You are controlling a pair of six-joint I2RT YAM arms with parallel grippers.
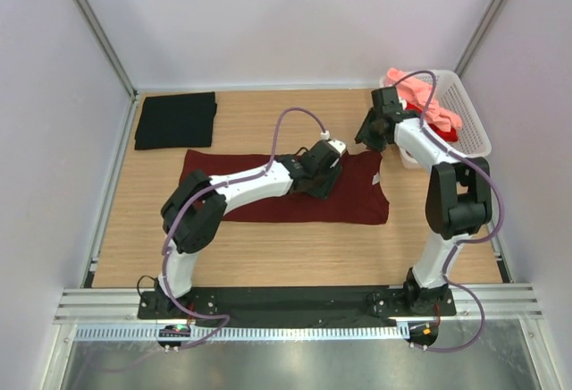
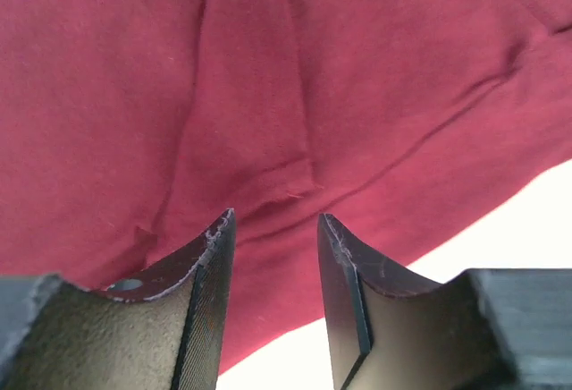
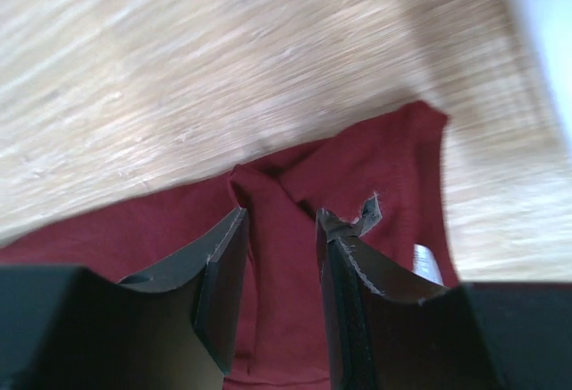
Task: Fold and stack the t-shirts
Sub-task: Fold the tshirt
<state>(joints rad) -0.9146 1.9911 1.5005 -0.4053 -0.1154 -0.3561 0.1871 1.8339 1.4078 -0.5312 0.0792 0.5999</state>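
Currently the maroon shirt [image 1: 268,202] lies folded lengthwise into a long strip on the bench [image 1: 268,251]. I see the left end effector [image 2: 275,220] low over the shirt's middle, its fingers a narrow gap apart and gripping nothing. The right end effector [image 3: 281,216] hangs above the collar end, likewise slightly parted and empty, though that view is blurred. A black shirt [image 1: 176,120] lies folded beyond the maroon shirt's hem end. The basket [image 1: 474,122] beside its collar end holds a pink shirt [image 1: 416,93] and a red shirt [image 1: 444,132].

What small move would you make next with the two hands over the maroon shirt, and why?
Probably lower the right hand a little and close it on the maroon shirt. It is open over a raised fold near the shirt's corner, with nothing gripped yet. The left hand is also open over the cloth.
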